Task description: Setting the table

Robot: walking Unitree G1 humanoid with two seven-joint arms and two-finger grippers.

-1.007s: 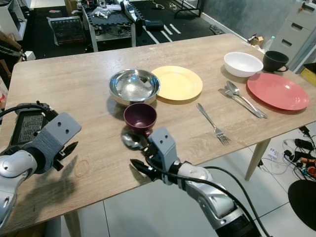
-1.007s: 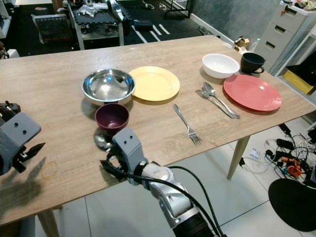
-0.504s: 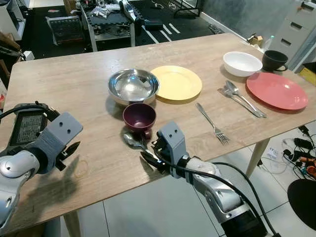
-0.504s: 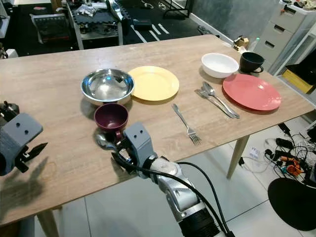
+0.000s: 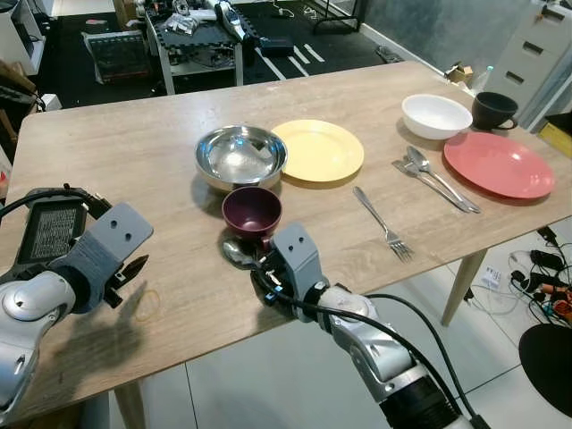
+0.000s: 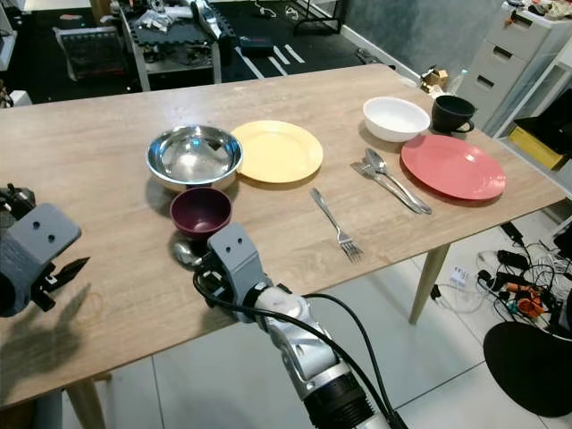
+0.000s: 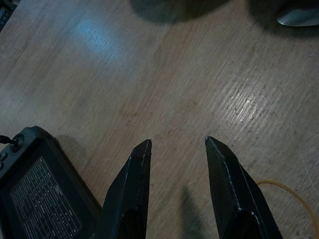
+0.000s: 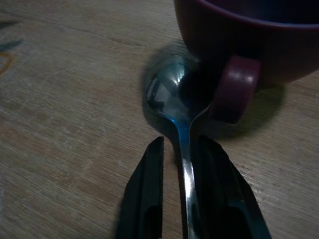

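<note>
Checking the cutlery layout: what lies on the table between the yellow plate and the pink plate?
In the left eye view, a lone fork and a spoon-and-fork pair lie between the yellow plate and the pink plate.
</note>
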